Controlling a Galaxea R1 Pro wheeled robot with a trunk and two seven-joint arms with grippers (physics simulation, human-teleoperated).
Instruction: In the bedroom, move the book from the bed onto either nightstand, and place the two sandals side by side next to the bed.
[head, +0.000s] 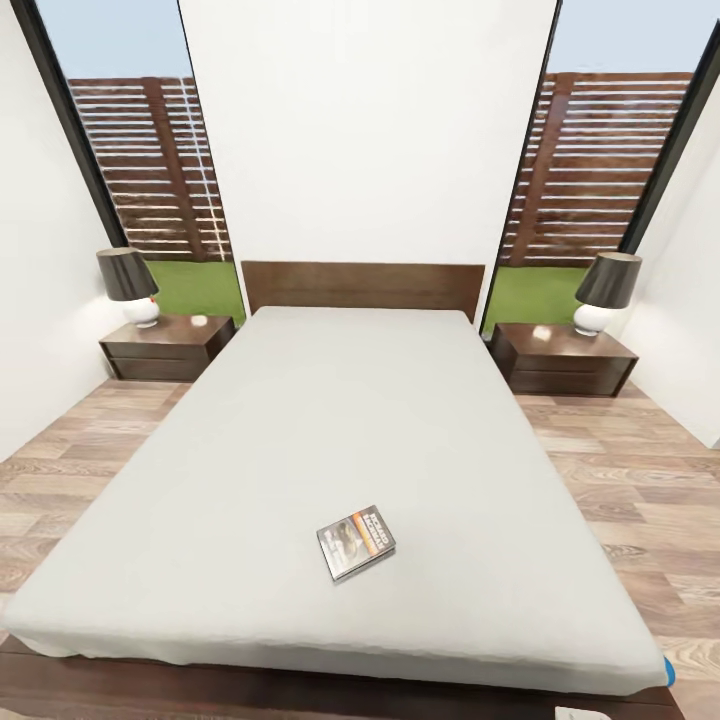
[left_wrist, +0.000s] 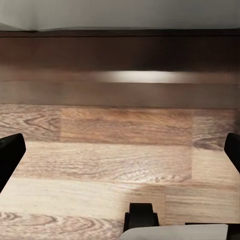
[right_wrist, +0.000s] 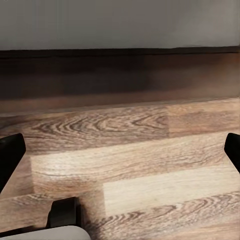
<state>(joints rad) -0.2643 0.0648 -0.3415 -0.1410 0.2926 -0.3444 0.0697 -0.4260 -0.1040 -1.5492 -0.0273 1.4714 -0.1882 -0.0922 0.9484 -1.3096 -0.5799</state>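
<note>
The book (head: 356, 542) lies flat on the pale grey mattress of the bed (head: 340, 420), near its foot and a little right of centre. One nightstand (head: 165, 347) stands left of the headboard and the other nightstand (head: 562, 358) right of it. A sliver of bright blue, one sandal (head: 669, 668), peeks out past the bed's near right corner; the rest of it is hidden. My left gripper (left_wrist: 120, 155) hangs open over the plank floor facing the bed's dark frame. My right gripper (right_wrist: 120, 155) is open too, with nothing between its fingers.
A lamp (head: 130, 283) with a dark shade stands on the left nightstand and a matching lamp (head: 604, 290) on the right one. Wood-plank floor (head: 640, 470) runs along both sides of the bed. Tall windows flank the white wall behind the headboard.
</note>
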